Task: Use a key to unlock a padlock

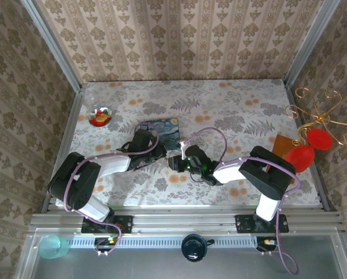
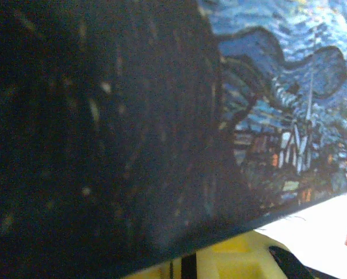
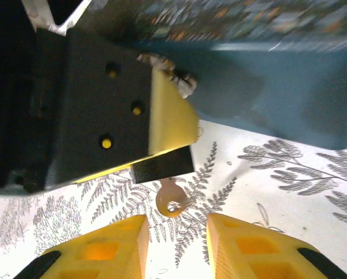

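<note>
The padlock (image 3: 161,165), a small black block, is pinched at the tip of my left gripper (image 1: 161,153), under its yellow finger (image 3: 170,119). The key (image 3: 172,200) sticks out of the padlock's underside, with its round dull bow hanging free over the fern-print table. My right gripper (image 3: 176,228) is open, its two yellow fingers apart just short of the bow and not touching it. From above, the two grippers meet nose to nose, with the right gripper (image 1: 178,162) on the right. The left wrist view looks close onto the box, with a yellow finger (image 2: 243,261) at the bottom.
The blue swirl-painted box (image 1: 160,128) stands just behind both grippers and close to the padlock (image 3: 266,87). A red and white trinket (image 1: 100,117) lies at the back left. A gold wire stand with red shapes (image 1: 318,125) and a brown board (image 1: 281,145) sit on the right.
</note>
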Available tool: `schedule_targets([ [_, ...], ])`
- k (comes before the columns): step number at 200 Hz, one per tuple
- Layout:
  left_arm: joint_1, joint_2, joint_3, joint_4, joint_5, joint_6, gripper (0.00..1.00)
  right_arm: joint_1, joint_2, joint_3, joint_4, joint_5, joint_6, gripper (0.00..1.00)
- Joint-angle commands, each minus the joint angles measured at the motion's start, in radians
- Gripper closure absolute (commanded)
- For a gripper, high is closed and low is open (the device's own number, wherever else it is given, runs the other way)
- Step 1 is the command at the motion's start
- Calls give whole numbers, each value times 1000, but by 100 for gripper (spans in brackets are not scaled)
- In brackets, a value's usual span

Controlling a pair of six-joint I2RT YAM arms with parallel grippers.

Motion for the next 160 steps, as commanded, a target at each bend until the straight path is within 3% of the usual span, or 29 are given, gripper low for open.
schedule_targets([
  [1,-7,10,39,-59,-91,109,96,-32,-55,-15,-75,-9,50,65],
  [34,-36,23,56,-110,-140,148,93,-68,-81,-36,-89,-16,101,65],
  [92,-34,-59,25,-116,-139,196,60,-89,-49,13,-124,-91,221,63],
  [102,-24,-88,22,-129,-124,229,56,-88,-49,2,-95,-92,228,57],
  [160,119,-281,-31,-181,-15,352,48,-64,-57,37,-118,-130,149,55],
])
